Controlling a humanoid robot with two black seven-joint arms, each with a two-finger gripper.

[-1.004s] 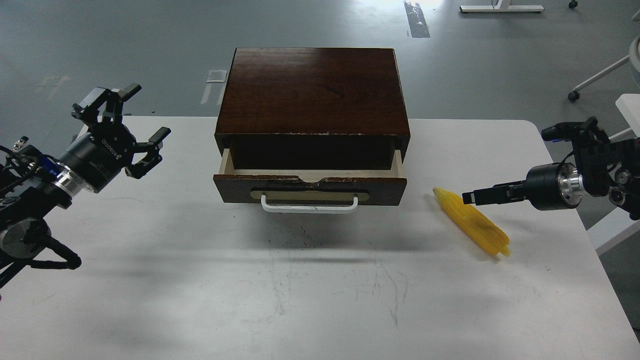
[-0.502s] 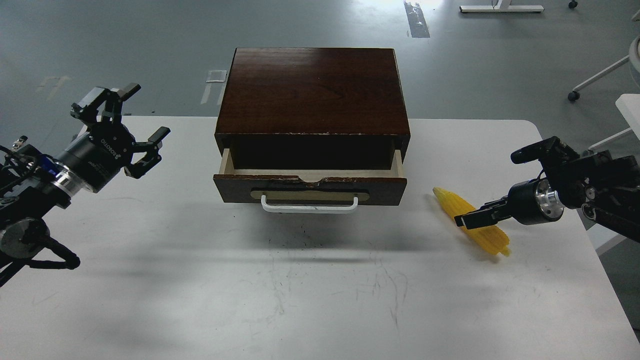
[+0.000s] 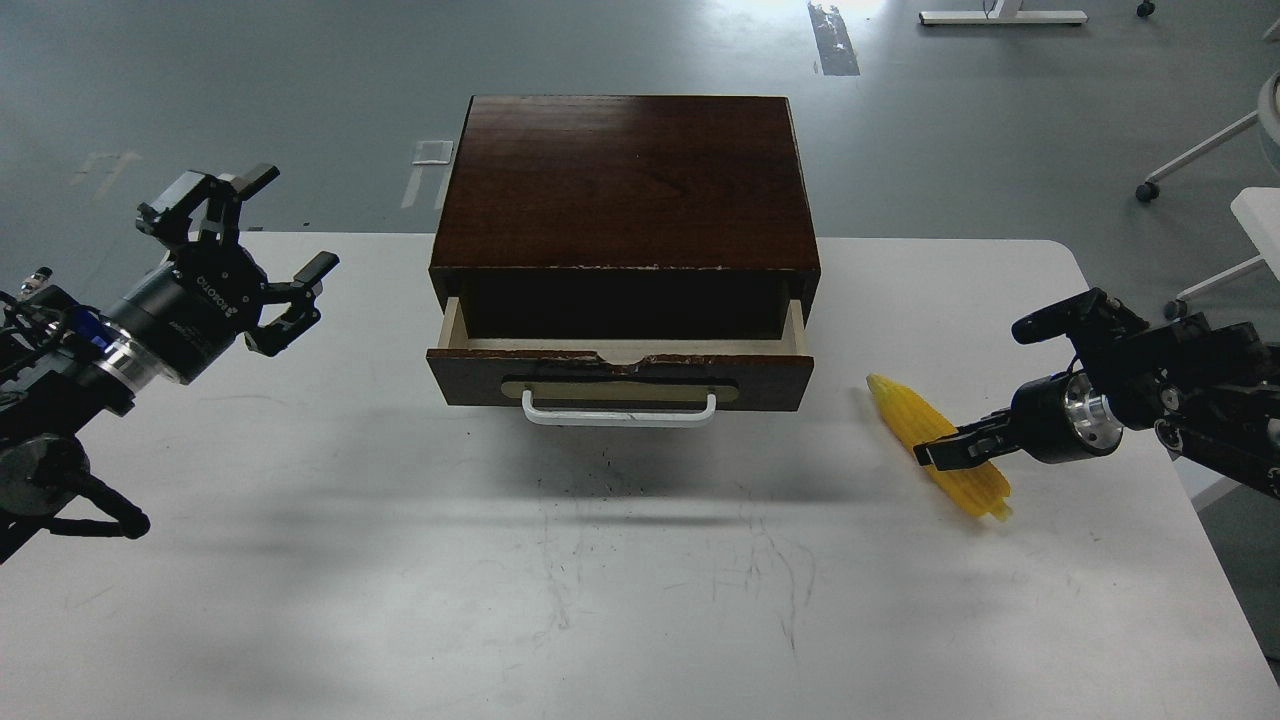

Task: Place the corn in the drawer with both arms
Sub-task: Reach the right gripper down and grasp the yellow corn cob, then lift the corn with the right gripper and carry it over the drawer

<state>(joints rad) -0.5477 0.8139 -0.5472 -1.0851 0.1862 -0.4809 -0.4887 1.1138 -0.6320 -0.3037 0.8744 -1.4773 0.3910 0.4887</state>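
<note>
The yellow corn (image 3: 905,412) lies flat on the white table (image 3: 640,600), to the right of the drawer, its tip pointing up-left. My right gripper (image 3: 940,452) comes in from the right and sits low on the middle of the cob; it is seen side-on, so its fingers cannot be told apart. The dark brown drawer (image 3: 620,372) with its white bar handle (image 3: 620,410) is pulled partly out of the cabinet (image 3: 625,180), and no object shows inside it. My left gripper (image 3: 285,230) hangs open and empty above the table, well left of the cabinet.
The table's right edge runs close behind my right arm. A white chair base (image 3: 1200,150) and a white stand (image 3: 1260,210) are on the floor at far right. Bare table lies in front of the drawer.
My right gripper has dropped and swung down onto the middle of the corn. The cob has shifted slightly. My left arm has barely moved.
</note>
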